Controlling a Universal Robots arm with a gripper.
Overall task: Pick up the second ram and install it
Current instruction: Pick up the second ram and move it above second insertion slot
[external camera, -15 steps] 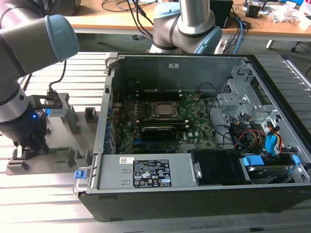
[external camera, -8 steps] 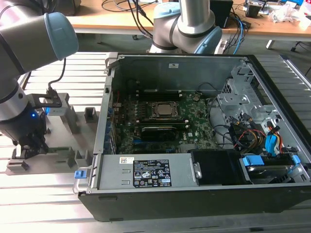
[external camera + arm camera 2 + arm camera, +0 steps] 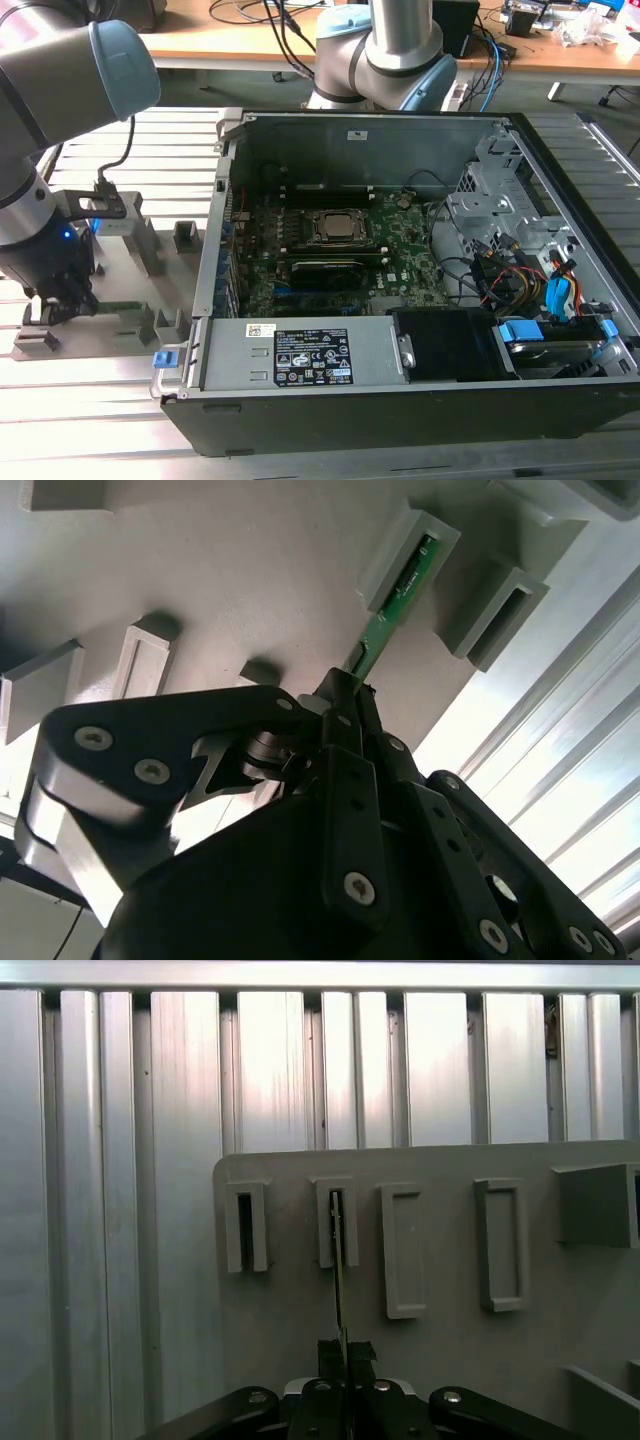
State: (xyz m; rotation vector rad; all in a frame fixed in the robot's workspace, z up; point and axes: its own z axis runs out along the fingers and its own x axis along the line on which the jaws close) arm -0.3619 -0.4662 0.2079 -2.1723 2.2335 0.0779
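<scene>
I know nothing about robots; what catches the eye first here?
Probably the open computer case in the middle of the exterior view, its green motherboard laid bare. At that view's left, the arm's gripper reaches down to a grey fixture plate; in the second wrist view it is shut on the second ram, a thin green stick whose far end sits in a grey slot block.

Arm [image 3: 25,200]: silver-grey metal tubes with rounded joints.
Joint caps [image 3: 125,65]: pale blue, domed.
Cable [image 3: 126,150]: thin, black.
Wrist light [image 3: 66,236]: small blue glow.
Jaws: black linkage bars, silver screw heads.
</scene>
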